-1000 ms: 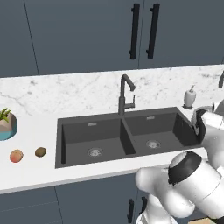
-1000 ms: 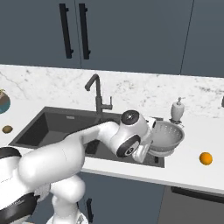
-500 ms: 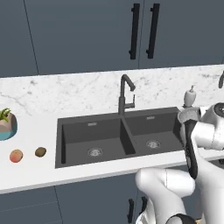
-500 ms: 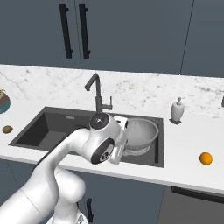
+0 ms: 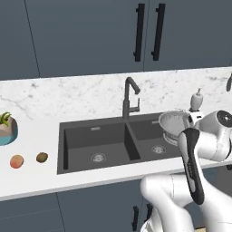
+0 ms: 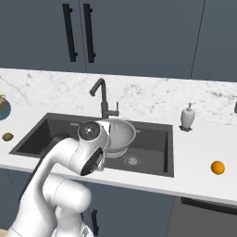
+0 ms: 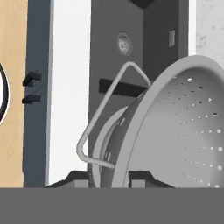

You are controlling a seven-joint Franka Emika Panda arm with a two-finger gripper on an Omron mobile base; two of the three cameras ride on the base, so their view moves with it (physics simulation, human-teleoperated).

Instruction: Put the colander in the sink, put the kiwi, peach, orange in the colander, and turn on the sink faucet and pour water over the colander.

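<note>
colander [image 6: 121,135] is a shallow round silvery-grey metal bowl, perforated with rows of small holes, thin wire loop handle [image 7: 105,127] at the rim. it is tilted and held up in the air over the right basin of the sink [image 6: 152,159], not resting on the bottom. end effector [image 7: 114,178] is closed on the colander's rim beside the handle, one fingertip on each side of the wall in the hand view. sink is dark charcoal, two basins, round silver drain [image 6: 132,160] under the colander. sink faucet [image 6: 102,98] stands dark grey behind the divider, just far of the colander. peach [image 5: 16,161] and kiwi [image 5: 42,157] sit side by side on the white counter [image 5: 31,174] left of the sink, near a teal plant pot [image 5: 7,130]. orange [image 6: 217,167] sits on the counter well to the right of the sink. white soap dispenser [image 6: 187,117] stands at the sink's far right corner.
</note>
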